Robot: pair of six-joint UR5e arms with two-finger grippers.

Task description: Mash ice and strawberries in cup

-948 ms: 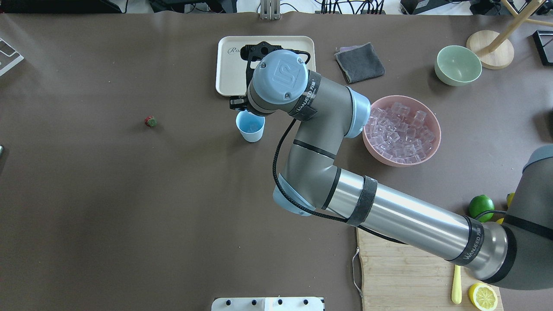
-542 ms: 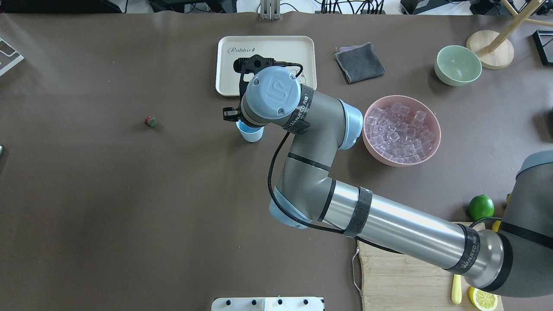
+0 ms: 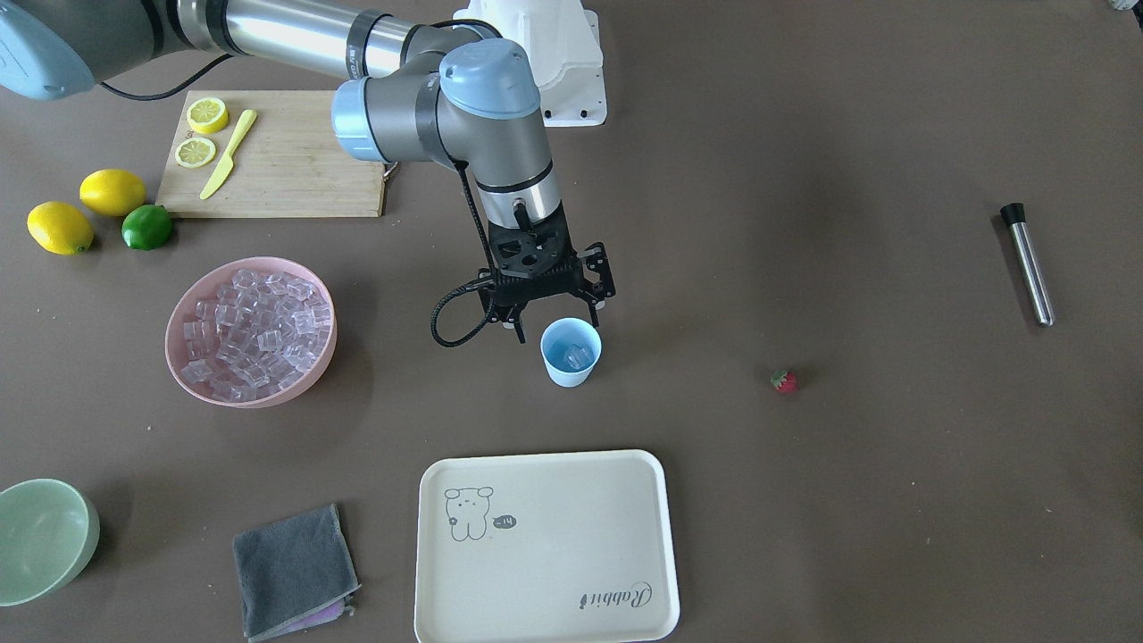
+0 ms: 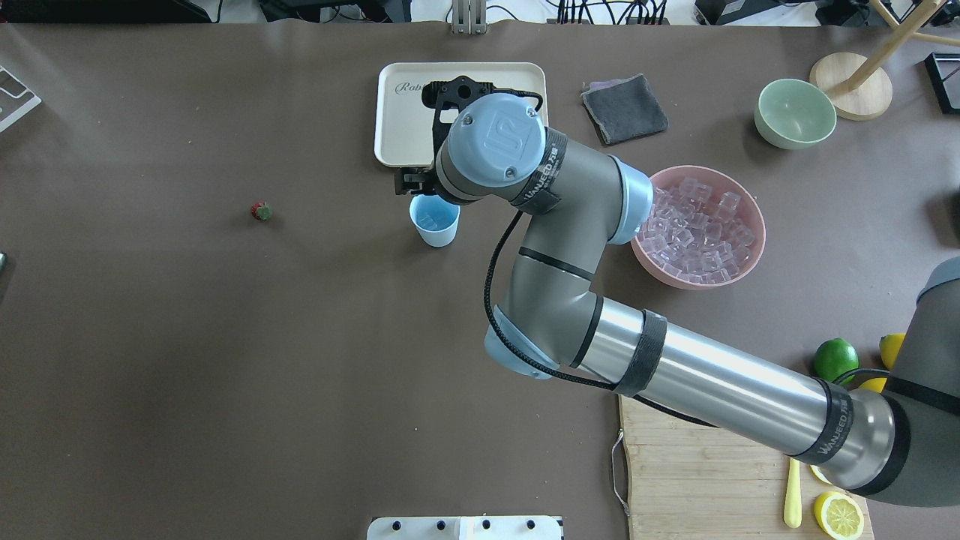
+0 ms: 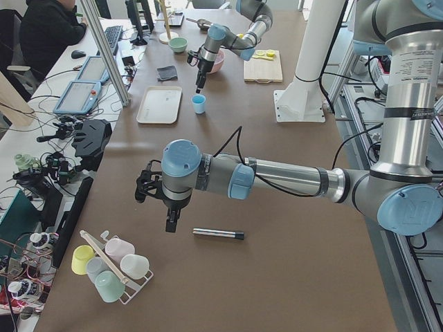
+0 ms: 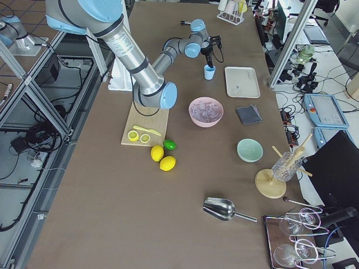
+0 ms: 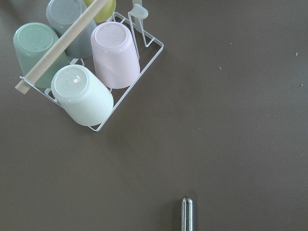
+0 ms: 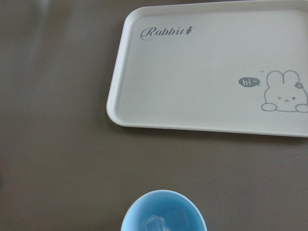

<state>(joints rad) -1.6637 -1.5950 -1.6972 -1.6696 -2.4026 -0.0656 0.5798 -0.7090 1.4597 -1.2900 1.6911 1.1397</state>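
Light-blue plastic, the cup (image 3: 571, 353) stands upright on the brown surface (image 3: 804, 536). In the overhead view it sits just on the near side of the cream tray (image 4: 397, 127). A cube or two of ice (image 3: 578, 357) lies in its bottom. The rest is heaped in the pink bowl (image 3: 174, 344), well off to the cup's right in that view. The strawberry (image 4: 261, 211) lies alone, well to the cup's left.

The right gripper (image 3: 558, 317) hangs just beside the cup's rim, jaws spread wide and holding nothing. The left gripper (image 5: 171, 223) hovers near the metal muddler (image 5: 218, 234) at the far left end. It shows only from the side, so I cannot tell whether it is open or closed.

The cup looks light and likely to tip. It will probably want steadying by its wall, low down, while anything presses into it. The cubes look hard and slick, so a pinch across two flat faces should hold best. The strawberry is small and soft, so a gentle pinch across its red body, below the green top, should avoid bruising it. The muddler is stiff and smooth, best taken mid-shaft.
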